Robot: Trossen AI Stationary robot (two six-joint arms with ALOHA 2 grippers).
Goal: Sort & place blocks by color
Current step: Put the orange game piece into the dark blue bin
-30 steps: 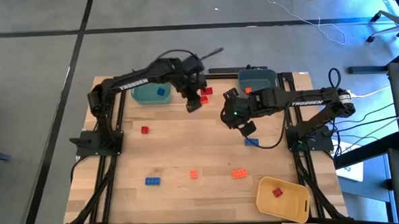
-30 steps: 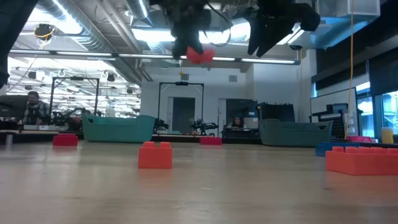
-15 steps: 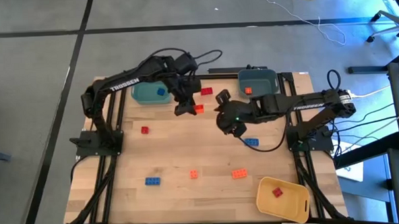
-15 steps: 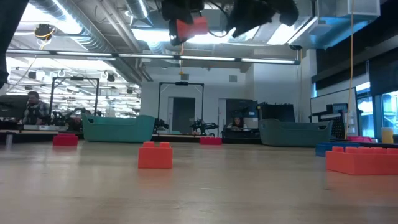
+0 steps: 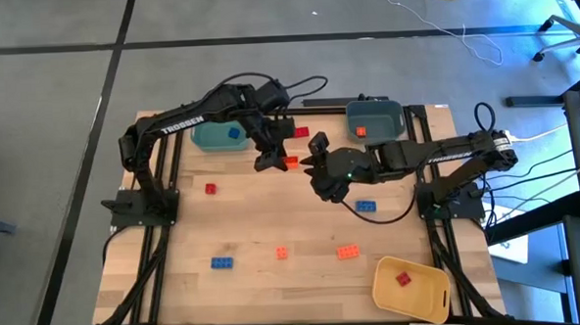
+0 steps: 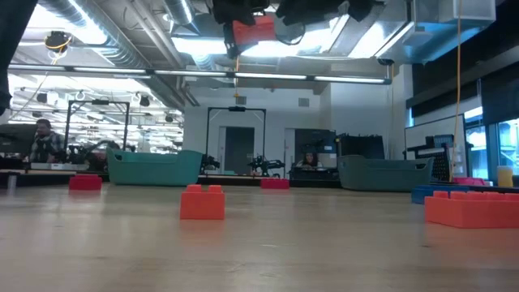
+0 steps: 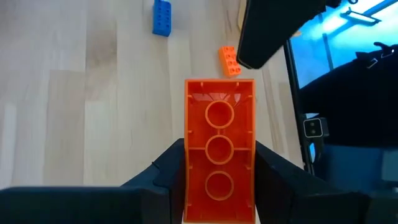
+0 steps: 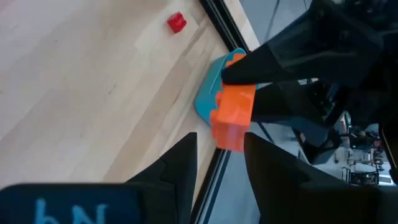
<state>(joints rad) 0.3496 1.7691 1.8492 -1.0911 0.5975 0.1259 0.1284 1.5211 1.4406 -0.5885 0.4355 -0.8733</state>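
Observation:
An orange oblong block (image 5: pixel 290 161) hangs high over the table's far middle, with my left gripper (image 5: pixel 273 161) shut on it; its hollow underside (image 7: pixel 219 134) faces the left wrist camera. My right gripper (image 5: pixel 318 168) stands open just to the block's right, its fingertips (image 8: pixel 189 146) close to the block (image 8: pixel 233 115); I cannot tell whether they touch it. Loose on the table lie red blocks (image 5: pixel 301 133) (image 5: pixel 210 189), blue blocks (image 5: pixel 222 262) (image 5: pixel 366 205) and orange blocks (image 5: pixel 282 251) (image 5: pixel 348 251). My left gripper pinches the orange block's two long sides (image 7: pixel 188 177) between its two fingers (image 7: pixel 168 171), at the end nearer the wrist. The fingers slant down toward the table's right and lie along the block. The block juts out past the fingertips, lifted clear of the table.
At the far edge stand a teal bin (image 5: pixel 209 139) with a blue block (image 5: pixel 234 133) and a grey-blue bin (image 5: pixel 378 112) with an orange block (image 5: pixel 361 132). A yellow bin (image 5: pixel 418 296) with a red block (image 5: pixel 403 279) sits near right.
My left gripper has risen with the orange block, shifted a little toward the table's near edge, and rolled at the wrist. My right gripper has risen, gone toward the table's left up to the block, and tipped its fingers up toward level.

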